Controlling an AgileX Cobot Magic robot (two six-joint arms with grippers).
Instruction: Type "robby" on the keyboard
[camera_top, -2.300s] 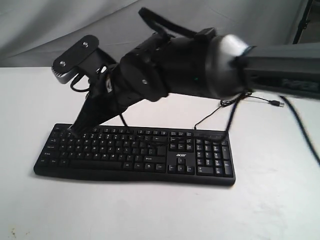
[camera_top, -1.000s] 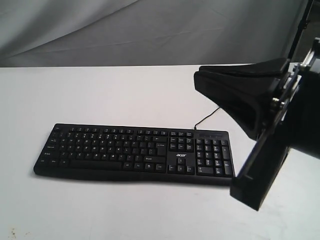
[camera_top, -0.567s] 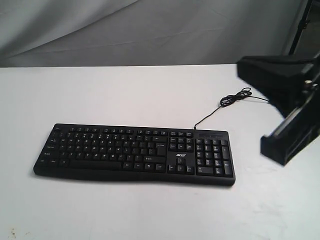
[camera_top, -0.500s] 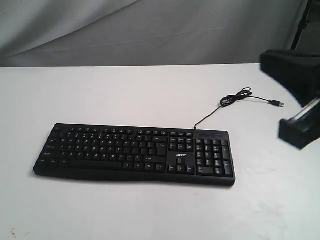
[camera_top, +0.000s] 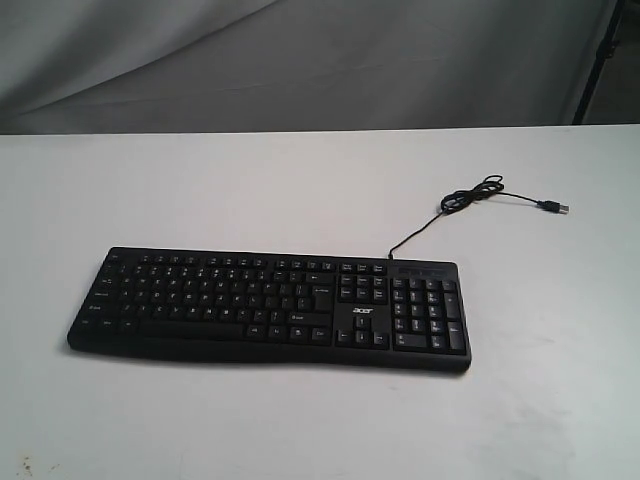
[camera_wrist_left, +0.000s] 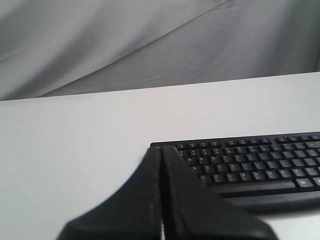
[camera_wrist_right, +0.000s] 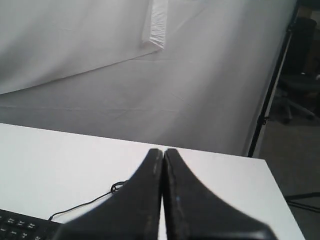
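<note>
keyboard (camera_top: 270, 305) flat on the surface (camera_top: 300, 180), letter end nearest the left end effector (camera_wrist_left: 161, 152)

its long axis runs from the left arm's side across to the right's, cable (camera_top: 440, 215) leaving near the number pad. the letter block lies just ahead of the left end effector's tips, pressed together on nothing; the right end effector (camera_wrist_right: 163, 152), also pressed together and empty, catches only a keyboard corner, so the left looks better placed.

Soft even light; faint shadow beneath keyboard (camera_top: 270, 310).
</note>
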